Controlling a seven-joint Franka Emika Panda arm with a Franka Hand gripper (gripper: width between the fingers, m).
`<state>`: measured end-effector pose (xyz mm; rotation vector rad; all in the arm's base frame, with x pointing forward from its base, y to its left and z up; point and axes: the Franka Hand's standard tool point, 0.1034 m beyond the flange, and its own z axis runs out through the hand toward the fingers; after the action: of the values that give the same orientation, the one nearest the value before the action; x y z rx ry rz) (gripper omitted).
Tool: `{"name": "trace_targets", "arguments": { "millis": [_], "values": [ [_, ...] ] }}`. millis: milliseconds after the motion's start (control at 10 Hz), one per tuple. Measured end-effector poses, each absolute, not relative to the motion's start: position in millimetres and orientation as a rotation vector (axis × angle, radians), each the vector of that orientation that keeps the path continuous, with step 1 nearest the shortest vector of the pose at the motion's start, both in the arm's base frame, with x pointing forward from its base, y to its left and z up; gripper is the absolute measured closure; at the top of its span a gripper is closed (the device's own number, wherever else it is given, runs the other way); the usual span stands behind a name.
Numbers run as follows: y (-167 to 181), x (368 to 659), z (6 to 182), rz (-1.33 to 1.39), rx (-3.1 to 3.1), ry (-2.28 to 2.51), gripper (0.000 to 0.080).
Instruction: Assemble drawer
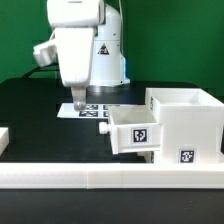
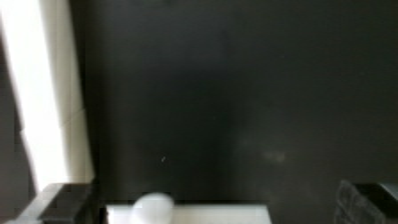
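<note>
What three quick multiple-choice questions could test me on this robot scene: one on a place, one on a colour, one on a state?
1. Where is the drawer case in the exterior view?
A. its left
B. its right
C. under the arm

2. What colour is the table top?
A. black
B. white
C. green

3. How does the small tray sit in the case?
A. fully pushed in
B. lying apart
C. sticking partway out

Answers: 1 B, the case stands at the right; 2 A, the surface is black; 3 C, its tagged front juts from the case.

Drawer case [image 1: 185, 125] and tray [image 1: 135, 132]: smooth white plastic, slight sheen. Table [image 1: 30, 105]: matt black.
</note>
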<state>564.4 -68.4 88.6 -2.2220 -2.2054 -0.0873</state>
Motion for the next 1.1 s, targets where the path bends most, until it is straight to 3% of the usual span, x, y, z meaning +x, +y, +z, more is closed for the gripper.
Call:
{"name": "trace_targets", "arguments": {
  "millis": [500, 1100],
  "values": [
    [-43, 561, 69.2, -0.082, -2.222, -2.156, 0.015],
    [-24, 572, 73.7, -0.074, -2.417, -1.996, 0.015]
  ]
}}
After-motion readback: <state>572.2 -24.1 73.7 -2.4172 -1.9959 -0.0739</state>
